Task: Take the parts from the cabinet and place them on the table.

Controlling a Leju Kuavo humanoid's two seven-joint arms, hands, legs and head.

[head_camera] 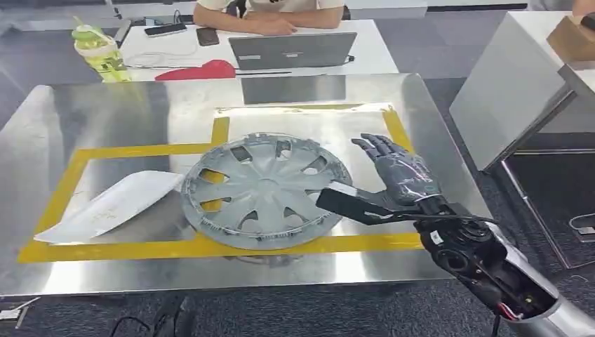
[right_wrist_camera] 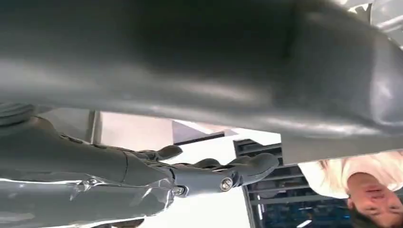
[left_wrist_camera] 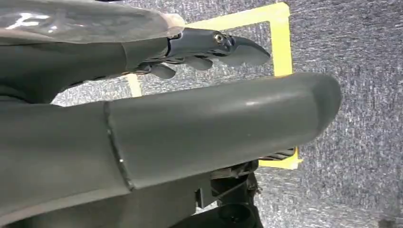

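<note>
Just beside your right hand (head_camera: pixel 401 177), whose fingers (head_camera: pixel 375 146) lie spread and hold nothing, the round grey plastic hubcap (head_camera: pixel 264 188) rests flat on the shiny steel counter (head_camera: pixel 105 112) inside the yellow tape outline (head_camera: pixel 126 151), while your left hand (left_wrist_camera: pixel 204 50) hangs with fingers loosely apart over grey carpet (left_wrist_camera: pixel 351 47).

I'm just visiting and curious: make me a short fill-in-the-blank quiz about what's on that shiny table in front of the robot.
1. The round grey plastic wheel cover lies flat on the shiny ____ table.
2. A border of ____ tape frames the area where it lies.
3. The flat white panel lies on the robot's ____ side of the wheel cover.
4. The robot's right hand, fingers spread, holds ____.

Missing words: metal; yellow; left; nothing
</note>
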